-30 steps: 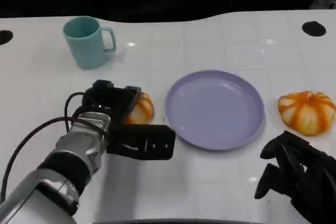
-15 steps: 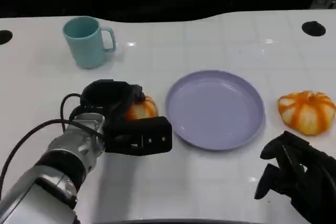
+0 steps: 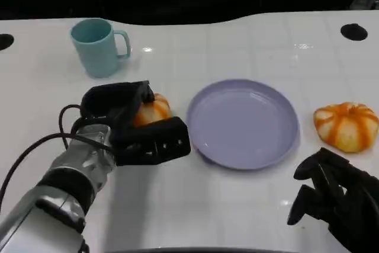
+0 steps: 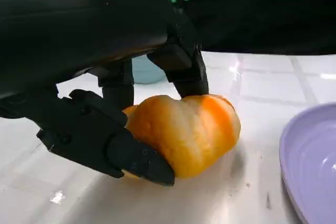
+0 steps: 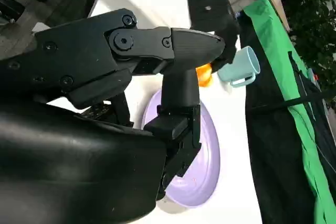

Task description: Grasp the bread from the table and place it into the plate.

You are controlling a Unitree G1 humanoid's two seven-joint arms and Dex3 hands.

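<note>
While the left hand [image 3: 133,125] grips the bread [image 4: 184,132] on the table [image 3: 237,205] between its fingers [image 4: 105,140], hiding part, the right hand [image 3: 334,202] is curled, holding nothing.

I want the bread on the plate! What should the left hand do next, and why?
Probably lift a little. The left hand already grips the bread, fingers on both sides, but it sits on the table beside the purple plate.

You'll find nothing to read here: no text, label, brand, number or sign stands on anything in your head or wrist views
</note>
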